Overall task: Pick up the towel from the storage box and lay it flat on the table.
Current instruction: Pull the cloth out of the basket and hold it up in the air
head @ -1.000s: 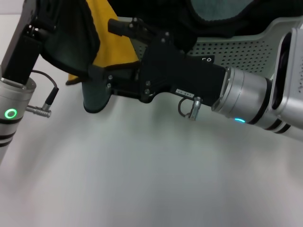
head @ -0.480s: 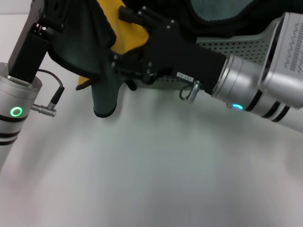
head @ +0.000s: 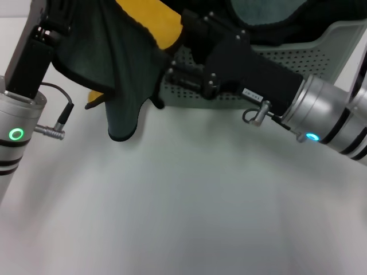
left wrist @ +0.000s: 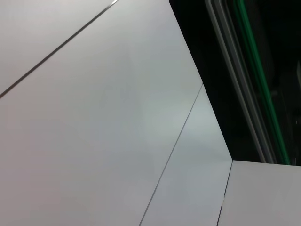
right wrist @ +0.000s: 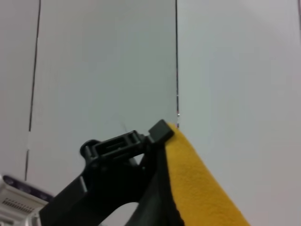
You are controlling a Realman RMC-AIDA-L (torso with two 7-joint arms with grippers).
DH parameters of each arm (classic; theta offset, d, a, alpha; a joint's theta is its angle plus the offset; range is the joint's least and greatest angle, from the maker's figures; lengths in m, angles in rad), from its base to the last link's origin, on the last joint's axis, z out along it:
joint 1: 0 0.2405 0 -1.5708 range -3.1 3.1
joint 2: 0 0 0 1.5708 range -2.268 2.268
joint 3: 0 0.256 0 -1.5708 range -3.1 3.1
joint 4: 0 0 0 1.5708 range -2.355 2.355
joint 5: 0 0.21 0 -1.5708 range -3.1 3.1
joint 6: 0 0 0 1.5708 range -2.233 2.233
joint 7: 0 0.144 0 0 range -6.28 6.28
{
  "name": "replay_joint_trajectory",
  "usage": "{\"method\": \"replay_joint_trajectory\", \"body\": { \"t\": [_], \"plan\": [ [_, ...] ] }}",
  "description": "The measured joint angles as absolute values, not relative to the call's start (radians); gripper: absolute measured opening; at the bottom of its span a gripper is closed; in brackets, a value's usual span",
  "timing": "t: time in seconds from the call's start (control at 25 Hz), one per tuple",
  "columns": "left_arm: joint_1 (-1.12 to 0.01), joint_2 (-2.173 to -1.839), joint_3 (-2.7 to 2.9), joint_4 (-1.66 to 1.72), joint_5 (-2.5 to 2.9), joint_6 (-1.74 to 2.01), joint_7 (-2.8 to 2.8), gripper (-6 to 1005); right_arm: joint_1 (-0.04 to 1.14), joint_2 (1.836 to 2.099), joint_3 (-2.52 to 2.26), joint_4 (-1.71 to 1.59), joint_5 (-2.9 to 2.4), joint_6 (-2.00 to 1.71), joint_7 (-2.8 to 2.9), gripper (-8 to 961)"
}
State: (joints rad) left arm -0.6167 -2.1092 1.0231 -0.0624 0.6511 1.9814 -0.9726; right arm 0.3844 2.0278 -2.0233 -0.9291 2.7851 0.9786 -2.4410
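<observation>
The towel (head: 123, 86) hangs in the air in front of the storage box (head: 269, 74), clear of its rim, dark grey-green face toward me and the bright yellow side showing behind at the top. Its lowest rounded fold dangles just above the white worktop (head: 189, 212), not yet resting on it as far as I can judge.

Only the left arm has hold of it. The left pincer (head: 57, 23) is up at the towel's upper edge on the side away from the box; its jaws are nearly shut, clamped on the cloth. The right pincer (head: 172, 71) reaches across the face of the box to the towel's near edge, and the right wrist view shows another pincer (right wrist: 136, 141), presumably the left arm's, pressed together on the black-trimmed yellow corner.

Holding two separate points would help: pulled apart, they would stretch the cloth into a sheet instead of a bunch. To my eye it is out of the box but bunched, so spreading and lowering remain.
</observation>
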Motion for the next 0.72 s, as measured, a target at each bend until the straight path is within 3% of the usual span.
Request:
{"method": "replay_joint_trajectory", "body": {
  "t": [0.72],
  "plan": [
    [-0.623,-2.109,1.023,-0.069,0.658,1.98,-0.971,26,0.465,2.028,-2.106,-0.963,2.781,0.833,-2.642,747]
  ]
}}
